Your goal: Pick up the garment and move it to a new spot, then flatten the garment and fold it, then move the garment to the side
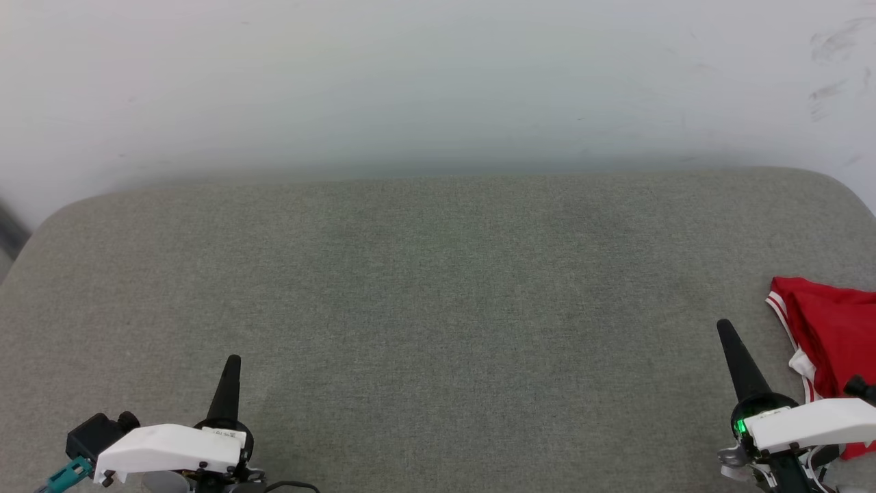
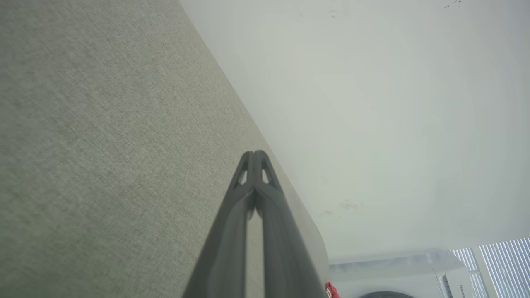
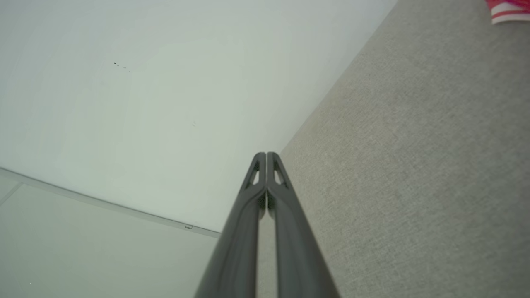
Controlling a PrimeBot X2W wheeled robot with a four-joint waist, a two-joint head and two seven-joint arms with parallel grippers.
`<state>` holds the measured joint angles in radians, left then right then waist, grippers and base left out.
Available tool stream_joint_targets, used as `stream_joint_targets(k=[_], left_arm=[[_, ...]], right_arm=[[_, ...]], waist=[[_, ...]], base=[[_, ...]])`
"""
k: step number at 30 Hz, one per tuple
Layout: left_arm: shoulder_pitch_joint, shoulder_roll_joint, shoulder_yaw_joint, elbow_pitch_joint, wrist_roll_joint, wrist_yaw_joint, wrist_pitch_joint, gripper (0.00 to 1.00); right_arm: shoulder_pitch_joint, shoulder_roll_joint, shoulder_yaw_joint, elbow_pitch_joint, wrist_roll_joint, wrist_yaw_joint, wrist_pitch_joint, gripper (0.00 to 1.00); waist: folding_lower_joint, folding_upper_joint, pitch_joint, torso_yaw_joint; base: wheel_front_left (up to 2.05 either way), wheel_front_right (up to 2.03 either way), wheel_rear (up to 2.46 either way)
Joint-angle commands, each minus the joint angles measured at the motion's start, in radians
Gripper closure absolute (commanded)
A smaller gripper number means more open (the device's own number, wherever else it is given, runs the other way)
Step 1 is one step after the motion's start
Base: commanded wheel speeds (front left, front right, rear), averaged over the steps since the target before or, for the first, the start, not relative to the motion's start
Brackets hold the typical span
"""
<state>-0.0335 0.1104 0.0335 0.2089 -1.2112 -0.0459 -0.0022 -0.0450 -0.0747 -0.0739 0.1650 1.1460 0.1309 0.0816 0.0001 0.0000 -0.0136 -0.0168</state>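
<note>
The garment (image 1: pixel 831 329) is a red jersey with red-and-white striped trim, folded at the right edge of the grey fabric surface (image 1: pixel 438 301) and partly cut off by the head view's border. A corner of its striped trim (image 3: pixel 507 10) appears at the top right of the right wrist view, and a red sliver of the garment (image 2: pixel 331 291) at the bottom of the left wrist view. My right gripper (image 1: pixel 723 327) is shut and empty, just left of the garment. At the lower left, my left gripper (image 1: pixel 233 361) is shut, holding nothing. Both pairs of tips touch in the wrist views (image 2: pixel 254 154) (image 3: pixel 266 155).
A white wall (image 1: pixel 438 82) rises behind the surface's far edge. A white appliance (image 2: pixel 405 273) and window blinds (image 2: pixel 497 265) stand beyond the surface's right end. The floor (image 3: pixel 83 248) lies off its left end.
</note>
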Motion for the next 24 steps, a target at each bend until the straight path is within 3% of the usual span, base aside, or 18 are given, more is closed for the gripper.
stream_joint_targets(k=[1, 24], left_arm=[[-0.025, -0.003, 0.007, -0.004, -0.022, -0.009, 0.007, 1.0], [-0.052, -0.031, 0.044, 0.016, -0.201, -0.047, 0.061, 1.0]], right_arm=[[-0.025, 0.003, -0.005, -0.002, 0.027, 0.0, 0.004, 1.0], [-0.047, 0.014, -0.023, 0.038, 0.235, 0.0, 0.018, 1.0]], waist=[[-0.0001, 0.0, 0.0, 0.0], [-0.0001, 0.0, 0.007, 0.007]], base=[[0.0, 0.0, 0.0], [0.0, 0.0, 0.0]])
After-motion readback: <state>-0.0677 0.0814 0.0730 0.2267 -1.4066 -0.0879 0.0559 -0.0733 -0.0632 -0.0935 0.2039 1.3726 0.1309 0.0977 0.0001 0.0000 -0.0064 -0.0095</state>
